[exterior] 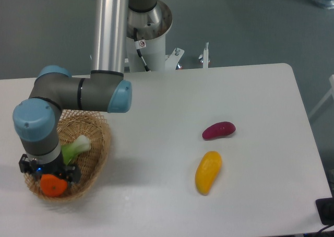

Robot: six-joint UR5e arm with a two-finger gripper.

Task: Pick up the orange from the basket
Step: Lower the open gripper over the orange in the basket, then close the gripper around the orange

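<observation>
Camera view: hand [50,180] sits right over the orange [52,185] in the basket [99,138], front end. It's not gripping yet. Next, I think: squeeze & lift straight up.

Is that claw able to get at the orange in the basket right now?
Probably yes: the claw hangs right above the orange in the basket, and the green vegetable lies beside it, not over it.
</observation>
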